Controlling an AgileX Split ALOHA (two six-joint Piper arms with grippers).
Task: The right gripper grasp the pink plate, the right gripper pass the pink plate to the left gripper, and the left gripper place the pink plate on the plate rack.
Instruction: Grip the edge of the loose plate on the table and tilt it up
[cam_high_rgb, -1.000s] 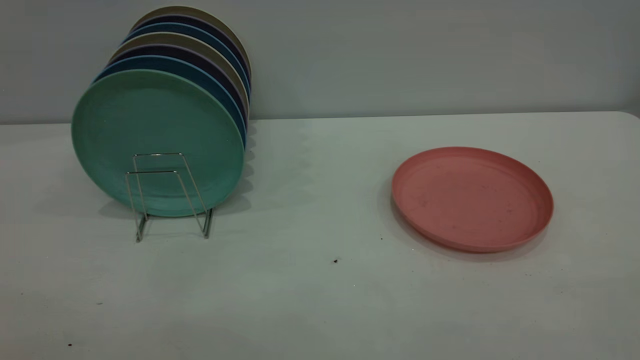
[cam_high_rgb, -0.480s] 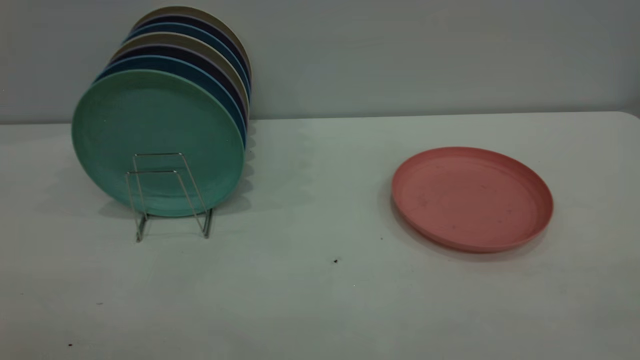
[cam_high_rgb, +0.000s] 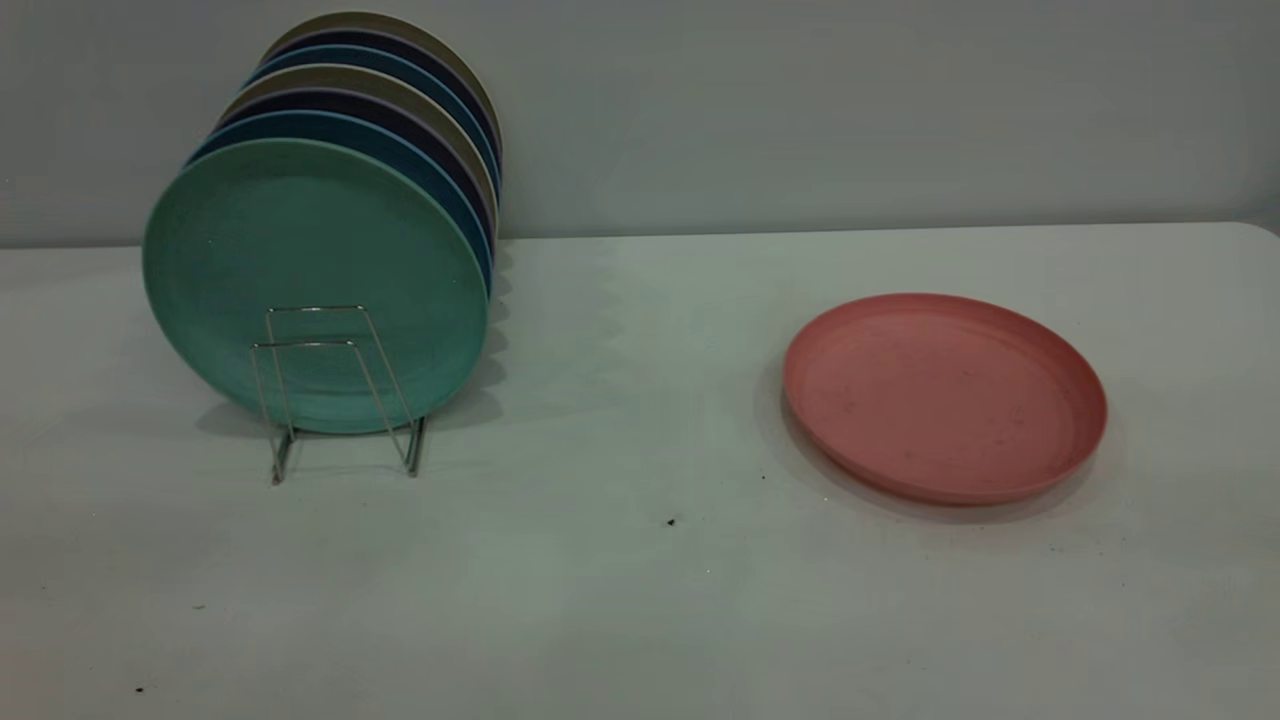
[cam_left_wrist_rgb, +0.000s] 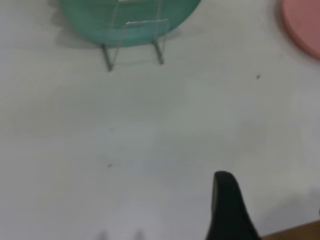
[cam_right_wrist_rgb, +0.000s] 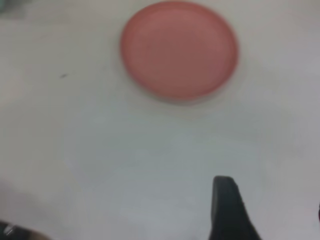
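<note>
The pink plate (cam_high_rgb: 944, 396) lies flat on the white table, right of centre; it also shows in the right wrist view (cam_right_wrist_rgb: 179, 49) and at the edge of the left wrist view (cam_left_wrist_rgb: 304, 25). The plate rack (cam_high_rgb: 340, 395) stands at the left, its two front wire loops bare, with the teal-green plate (cam_high_rgb: 310, 260) behind them. The rack also shows in the left wrist view (cam_left_wrist_rgb: 135, 42). Neither gripper appears in the exterior view. My right gripper (cam_right_wrist_rgb: 270, 197) is open and empty above bare table, well short of the pink plate. My left gripper (cam_left_wrist_rgb: 270, 195) is open and empty, away from the rack.
Several plates in teal, blue, dark purple and tan (cam_high_rgb: 400, 110) stand upright in the rack behind the teal one. A grey wall (cam_high_rgb: 800, 100) runs behind the table. Small dark specks (cam_high_rgb: 670, 521) dot the tabletop between rack and pink plate.
</note>
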